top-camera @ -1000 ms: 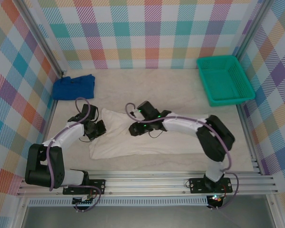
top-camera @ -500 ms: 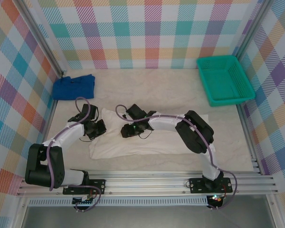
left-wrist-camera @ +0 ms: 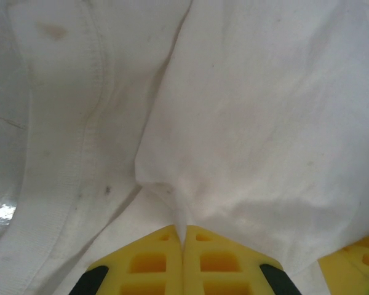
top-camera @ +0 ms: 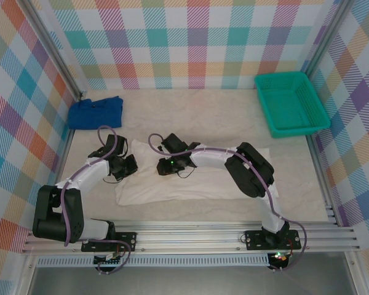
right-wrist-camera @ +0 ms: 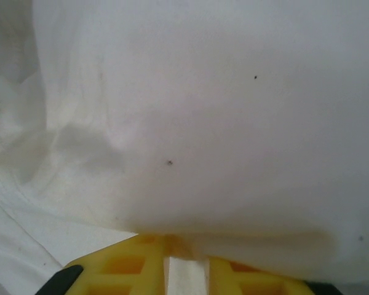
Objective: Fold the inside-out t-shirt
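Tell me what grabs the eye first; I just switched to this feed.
The white t-shirt lies as a long band near the front of the table, both arms bent over its left end. The left gripper pinches a fabric fold shut; the right gripper has cloth between its fingers. A blue cloth sits far left, a green basket far right.

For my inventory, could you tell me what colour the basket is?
The basket is teal green, clearest in the top external view.

left fingers (left-wrist-camera: 149,263): cut off by bottom edge | right fingers (right-wrist-camera: 120,265): tips buried under t-shirt (right-wrist-camera: 221,123), blurred
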`<action>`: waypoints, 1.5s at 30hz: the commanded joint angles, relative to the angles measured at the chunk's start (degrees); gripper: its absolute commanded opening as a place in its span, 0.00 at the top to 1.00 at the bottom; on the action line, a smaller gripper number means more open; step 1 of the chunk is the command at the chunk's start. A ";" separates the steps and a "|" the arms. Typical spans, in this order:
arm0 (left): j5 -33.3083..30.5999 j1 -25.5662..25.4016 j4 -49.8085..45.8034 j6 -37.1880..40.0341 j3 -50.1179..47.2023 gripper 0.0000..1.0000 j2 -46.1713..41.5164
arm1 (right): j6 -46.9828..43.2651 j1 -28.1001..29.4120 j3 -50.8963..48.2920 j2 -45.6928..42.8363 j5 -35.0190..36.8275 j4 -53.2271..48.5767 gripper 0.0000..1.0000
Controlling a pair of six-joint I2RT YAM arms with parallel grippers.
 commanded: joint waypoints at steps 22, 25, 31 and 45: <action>0.13 -0.23 -0.41 0.84 -1.32 1.00 -0.02 | 1.66 0.20 -5.56 -10.24 -5.55 -5.12 0.97; -0.01 -0.19 -0.81 0.73 -1.96 1.00 -0.66 | 1.48 0.20 -6.01 -10.38 -6.71 -6.81 0.96; 0.50 -0.18 -1.21 0.20 -3.62 1.00 -1.82 | 1.66 -0.12 -3.19 -6.81 -7.22 -11.52 0.88; -8.14 0.00 -7.30 -0.26 -1.28 0.57 -19.20 | -4.44 -4.70 -2.93 -12.00 -6.13 -15.85 0.66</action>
